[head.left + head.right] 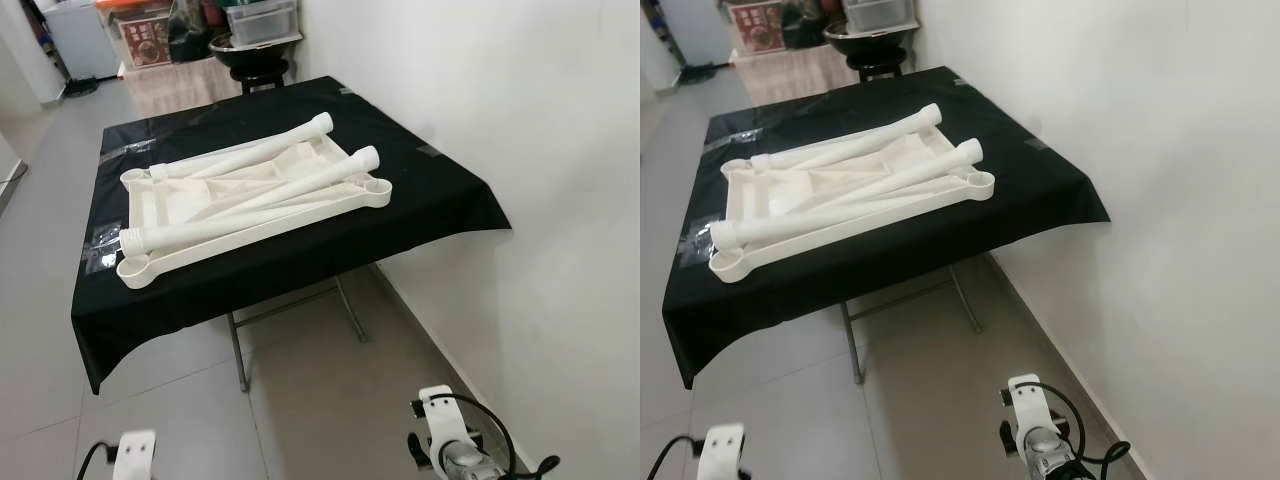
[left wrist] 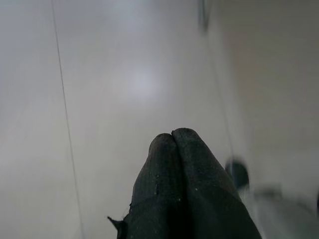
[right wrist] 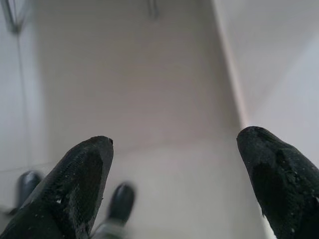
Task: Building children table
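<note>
I am looking down at a folding worktop (image 1: 300, 262) draped in a black cloth (image 1: 420, 195), standing ahead of me with its right edge close to the white wall (image 1: 530, 150). On the cloth lies the cream tabletop panel (image 1: 160, 205), flat, with round sockets at its corners. Four cream legs (image 1: 255, 153) lie loose across it on a slant, their flared ends pointing opposite ways; the near one (image 1: 200, 230) runs along the panel's front rail. The panel's near left corner sits close to the cloth's front edge, while black cloth stays bare on the wall side and at the far end.

Between me and the worktop the grey tiled floor (image 1: 330, 400) is open, with the folding metal frame (image 1: 240, 350) showing under the cloth's hem. No strip of floor shows between the worktop and the wall. At the far end of the room stand a dark stool (image 1: 255, 60) and some boxes, too blurred to tell further.

Both arms hang low. In the left wrist view the left gripper (image 2: 172, 135) points at the floor with its fingers pressed together, holding nothing. In the right wrist view the right gripper (image 3: 174, 144) is spread wide over the floor beside the wall's base, also holding nothing.
</note>
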Robot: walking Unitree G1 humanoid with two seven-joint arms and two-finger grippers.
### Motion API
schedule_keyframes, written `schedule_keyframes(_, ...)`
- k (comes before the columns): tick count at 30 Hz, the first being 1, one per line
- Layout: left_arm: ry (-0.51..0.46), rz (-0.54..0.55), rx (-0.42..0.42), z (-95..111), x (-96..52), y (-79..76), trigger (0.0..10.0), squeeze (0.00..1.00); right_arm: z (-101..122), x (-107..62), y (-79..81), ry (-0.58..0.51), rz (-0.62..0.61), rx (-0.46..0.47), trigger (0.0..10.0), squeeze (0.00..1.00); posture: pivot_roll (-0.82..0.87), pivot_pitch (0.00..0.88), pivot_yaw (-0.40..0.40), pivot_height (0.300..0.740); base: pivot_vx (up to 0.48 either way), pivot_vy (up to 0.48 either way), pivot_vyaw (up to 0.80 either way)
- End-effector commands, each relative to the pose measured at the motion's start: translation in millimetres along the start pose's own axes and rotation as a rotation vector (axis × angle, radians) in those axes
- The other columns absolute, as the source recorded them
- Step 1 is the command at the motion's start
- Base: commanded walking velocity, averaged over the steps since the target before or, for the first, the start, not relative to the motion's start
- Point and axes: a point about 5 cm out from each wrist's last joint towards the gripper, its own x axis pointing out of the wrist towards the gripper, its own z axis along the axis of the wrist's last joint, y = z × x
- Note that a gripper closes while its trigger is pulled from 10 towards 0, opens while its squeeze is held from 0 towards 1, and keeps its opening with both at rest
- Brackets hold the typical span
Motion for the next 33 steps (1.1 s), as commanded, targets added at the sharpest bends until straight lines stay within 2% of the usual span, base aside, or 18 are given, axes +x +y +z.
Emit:
schedule_keyframes(1, -0.080, 0.009, 0.010, 16, 0.9, 9.6, 10.0, 0.00, 1, -0.7, -15.6, -0.052, -0.043, -0.029, 10.0, 0.00, -0.03, 0.003, 0.064, 0.740, 0.000, 0.000, 0.00)
schedule_keyframes(3, -0.234, -0.027, 0.025, 50, 2.1, 3.9, 10.0, 0.00, 28, 0.7, -24.8, -0.170, -0.078, -0.069, 10.0, 0.00, -0.03, 0.000, 0.061, 0.740, 0.000, 0.000, 0.00)
schedule_keyframes(4, -0.234, -0.027, 0.025, 50, 2.1, 3.9, 10.0, 0.00, 28, 0.7, -24.8, -0.170, -0.078, -0.069, 10.0, 0.00, -0.03, 0.000, 0.061, 0.740, 0.000, 0.000, 0.00)
schedule_keyframes(5, -0.295, -0.050, 0.031, 62, 1.5, -1.3, 10.0, 0.00, 43, 1.0, -26.3, -0.223, -0.087, -0.074, 10.0, 0.00, -0.03, 0.000, 0.058, 0.740, 0.000, 0.000, 0.00)
schedule_keyframes(6, -0.412, -0.128, 0.033, 83, -2.3, -16.6, 10.0, 0.00, 71, -0.4, -27.5, -0.333, -0.096, -0.085, 10.0, 0.00, -0.03, 0.000, 0.053, 0.740, 0.000, 0.000, 0.00)
schedule_keyframes(10, -0.567, -0.292, 0.048, 104, -16.3, -46.9, 10.0, 0.00, 104, -6.3, -23.6, -0.487, -0.077, -0.085, 10.0, 0.00, -0.04, 0.000, 0.048, 0.740, 0.000, 0.000, 0.00)
schedule_keyframes(11, -0.567, -0.292, 0.048, 104, -16.3, -46.9, 10.0, 0.00, 104, -6.3, -23.6, -0.487, -0.077, -0.085, 10.0, 0.00, -0.04, 0.000, 0.048, 0.740, 0.000, 0.000, 0.00)
schedule_keyframes(12, -0.626, -0.381, 0.058, 109, -28.4, -64.8, 10.0, 0.00, 116, -11.6, -18.7, -0.574, -0.042, -0.094, 10.0, 0.00, -0.04, 0.000, 0.043, 0.740, 0.000, 0.000, 0.00)
schedule_keyframes(15, -0.646, -0.413, 0.063, 110, -33.8, -71.1, 10.0, 0.00, 120, -14.1, -16.7, -0.609, -0.026, -0.100, 10.0, 0.00, -0.04, 0.000, 0.043, 0.740, 0.000, 0.000, 0.00)
schedule_keyframes(18, -0.733, -0.491, 0.072, 117, -53.9, -86.6, 10.0, 0.00, 135, -25.0, -13.2, -0.736, 0.014, -0.090, 10.0, 0.00, -0.04, 0.000, 0.044, 0.740, 0.000, 0.000, 0.00)
schedule_keyframes(19, -0.783, -0.467, 0.086, 120, -60.6, -88.6, 10.0, 0.00, 139, -30.5, -12.1, -0.781, 0.035, -0.065, 10.0, 0.00, -0.04, 0.000, 0.048, 0.740, 0.000, 0.000, 0.00)
schedule_keyframes(21, -0.816, -0.446, 0.096, 121, -64.6, -89.3, 10.0, 0.00, 141, -34.1, -11.4, -0.808, 0.048, -0.048, 10.0, 0.00, -0.04, 0.000, 0.048, 0.740, 0.000, 0.000, 0.00)
schedule_keyframes(23, -0.860, -0.377, 0.145, 122, -71.6, -90.0, 10.0, 0.00, 144, -43.6, -9.5, -0.863, 0.071, -0.027, 10.0, 0.00, -0.05, 0.000, 0.053, 0.740, 0.000, 0.000, 0.00)
schedule_keyframes(27, -0.850, -0.385, 0.099, 123, -79.5, -91.9, 10.0, 0.00, 144, -54.7, -3.4, -0.904, 0.102, -0.016, 10.0, 0.00, -0.06, 0.000, 0.060, 0.740, 0.000, 0.000, 0.00)
schedule_keyframes(28, -0.848, -0.417, 0.071, 119, -89.9, -95.3, 10.0, 0.00, 140, -63.0, 2.9, -0.917, 0.135, -0.007, 10.0, 0.00, -0.06, 0.000, 0.060, 0.740, 0.000, 0.000, 0.00)
schedule_keyframes(33, -0.884, -0.408, 0.093, 123, -103.8, -97.9, 10.0, 0.00, 145, -73.3, 10.1, -0.930, 0.186, 0.016, 10.0, 0.00, -0.08, 0.000, 0.056, 0.740, 0.000, 0.000, 0.00)
